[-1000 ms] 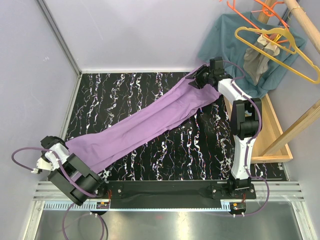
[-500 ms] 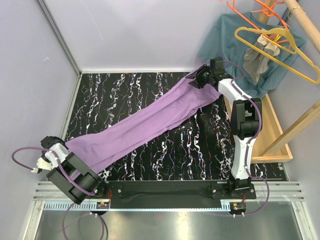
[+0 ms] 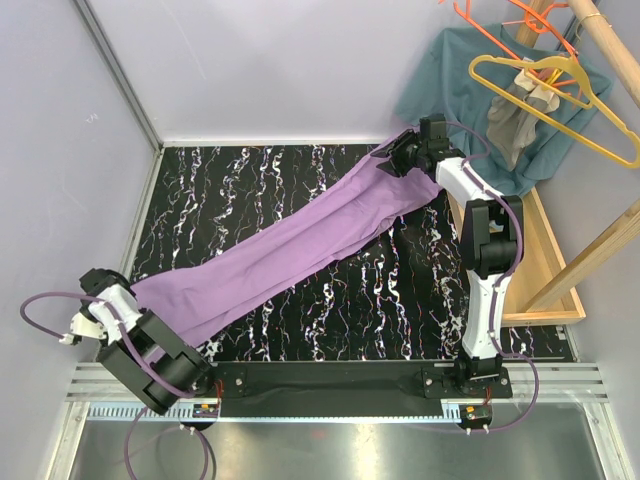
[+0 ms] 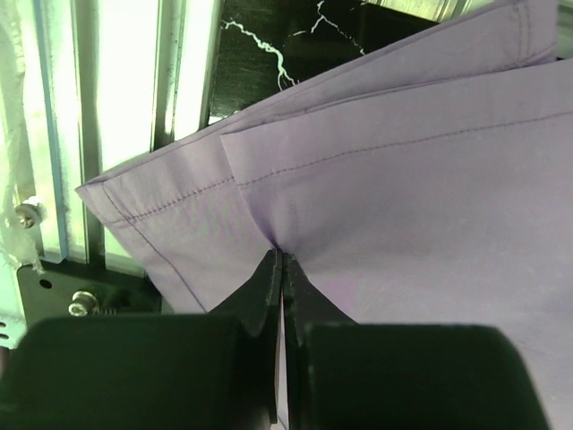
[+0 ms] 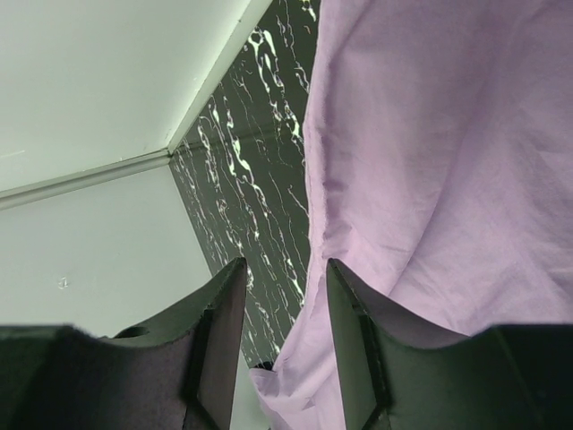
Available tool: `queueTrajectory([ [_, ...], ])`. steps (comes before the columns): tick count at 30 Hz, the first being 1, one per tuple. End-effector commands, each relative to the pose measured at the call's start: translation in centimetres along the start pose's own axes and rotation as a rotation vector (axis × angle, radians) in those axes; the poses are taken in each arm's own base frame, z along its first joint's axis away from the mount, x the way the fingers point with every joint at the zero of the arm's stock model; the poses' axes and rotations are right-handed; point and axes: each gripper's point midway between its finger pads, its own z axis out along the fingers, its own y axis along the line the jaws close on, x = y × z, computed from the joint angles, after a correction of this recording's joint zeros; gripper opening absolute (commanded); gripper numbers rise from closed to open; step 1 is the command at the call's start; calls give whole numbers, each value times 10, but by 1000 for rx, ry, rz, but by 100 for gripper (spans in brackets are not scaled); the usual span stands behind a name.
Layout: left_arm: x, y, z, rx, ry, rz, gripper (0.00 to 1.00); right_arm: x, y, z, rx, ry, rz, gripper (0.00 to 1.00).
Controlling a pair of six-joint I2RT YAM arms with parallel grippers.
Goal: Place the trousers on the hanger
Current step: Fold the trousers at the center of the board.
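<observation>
None of the hanging is done yet, by our reading: the trousers [image 3: 290, 250] lie stretched in a long lilac band across the worktop [image 3: 250, 190], running from 8 o'clock up to 1 o'clock. The hanger [image 3: 600, 142] hangs bare on the wooden rail [image 3: 610, 40] at 2 o'clock, well apart from the cloth.

At the near end, the left end effector [image 4: 279, 269] is pressed together on the hemmed edge of the trousers. At the far end, the right end effector [image 5: 282, 296] has its fingers partly spread with cloth bunched low in the gap. We cannot tell whether that cloth is truly clamped.

What is left, we judge, is to lift the cloth and feed it over the hanger's bar.

Around the hanger crowd a teal shirt [image 3: 450, 80], a small grey garment [image 3: 515, 115] and orange hangers [image 3: 490, 25]. These and the slanting rail could snag the approach.
</observation>
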Motion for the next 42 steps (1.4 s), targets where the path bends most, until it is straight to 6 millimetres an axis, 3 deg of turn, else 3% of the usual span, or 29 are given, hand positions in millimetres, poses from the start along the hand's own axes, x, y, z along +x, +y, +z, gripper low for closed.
queueTrajectory([
  [1, -14, 2, -16, -6, -57, -57, 0, -7, 16, 2, -52, -2, -10, 48],
  [6, -19, 6, -31, -11, -69, -102, 0, -16, 18, 11, -56, -12, 5, 49],
  [12, -45, 7, -52, -10, -183, -40, 0, -27, 22, 16, -78, -18, 27, 49],
  [23, -32, -2, -30, -20, -118, -13, 0, -39, 20, 0, -95, -34, 52, 49],
  [25, -28, 1, -26, -42, -100, -11, 6, -41, 19, -1, -96, -39, 49, 49],
  [29, -20, 2, -17, -55, -71, -5, 45, -44, 17, -1, -93, -41, 54, 49],
  [31, -19, 3, -17, -61, -65, -9, 50, -44, 14, -1, -90, -38, 56, 49],
  [37, -41, 12, -25, -93, -151, -63, 42, -50, 11, -1, -90, -44, 70, 49],
  [42, -39, 19, -8, -95, -144, -98, 38, -54, 7, 0, -92, -44, 85, 49],
])
